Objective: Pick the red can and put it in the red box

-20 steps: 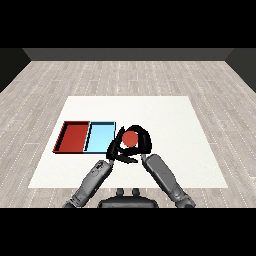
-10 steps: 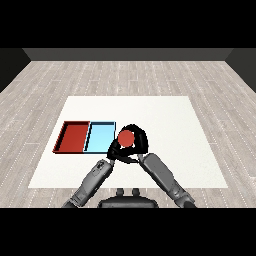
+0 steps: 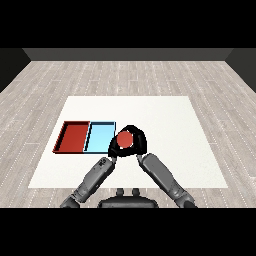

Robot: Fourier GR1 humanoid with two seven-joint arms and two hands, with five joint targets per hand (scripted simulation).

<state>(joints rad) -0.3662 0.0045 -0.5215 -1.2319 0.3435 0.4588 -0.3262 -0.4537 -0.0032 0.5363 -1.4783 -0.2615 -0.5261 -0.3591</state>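
My right hand is curled round the red can, whose round top faces the view. The can hangs at the right edge of the light blue tray. The red tray lies to the left of the blue one, with nothing in it. My left hand sits low beside the can, partly hidden behind it, so its fingers are hard to make out.
The two trays lie side by side on the left half of the white table. Wooden floor surrounds the table on all sides.
My right hand has carried the red can a little to the left, toward the trays. The left arm has barely moved.
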